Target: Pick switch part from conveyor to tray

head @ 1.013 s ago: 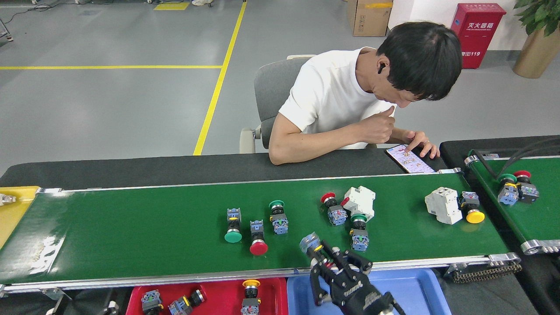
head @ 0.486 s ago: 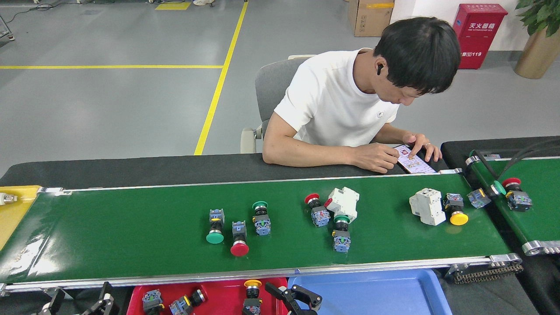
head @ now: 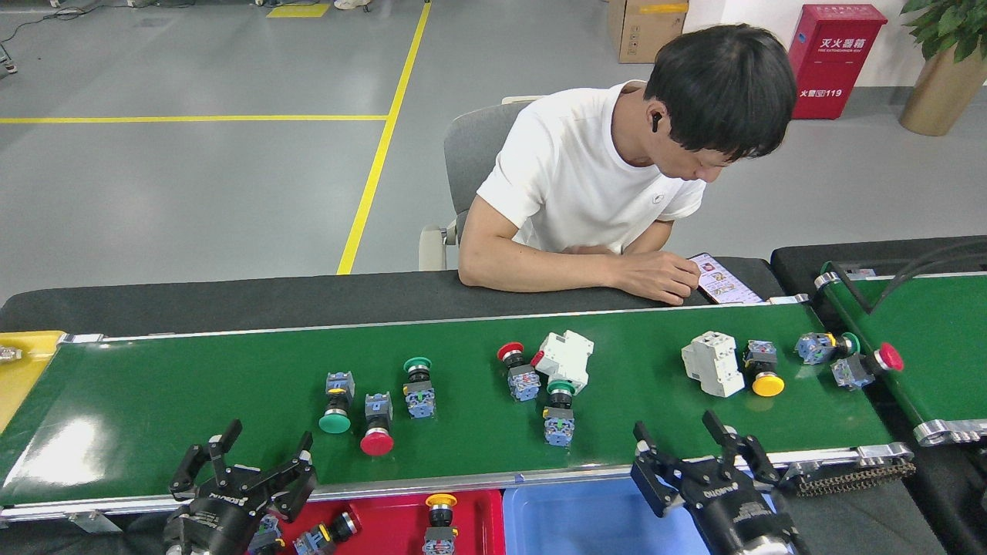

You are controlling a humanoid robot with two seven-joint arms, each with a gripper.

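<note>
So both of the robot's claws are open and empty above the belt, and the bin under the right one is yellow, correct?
Not quite. The head view shows the bin under the right claw is blue, not yellow. Both it and the left claw are indeed open and empty above the belt.

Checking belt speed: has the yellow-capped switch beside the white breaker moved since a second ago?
Yes. The yellow-capped switch has travelled left along the conveyor, away from its right end roller.

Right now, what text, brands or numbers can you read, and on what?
"灭火器箱": red fire extinguisher cabinet, upper line.
"119": same cabinet, lower line; characters before it blurred.
Right gripper lettering: too blurred.
Left gripper lettering: too blurred.
Phone screen, brown cardboard box labels: too small.
</note>
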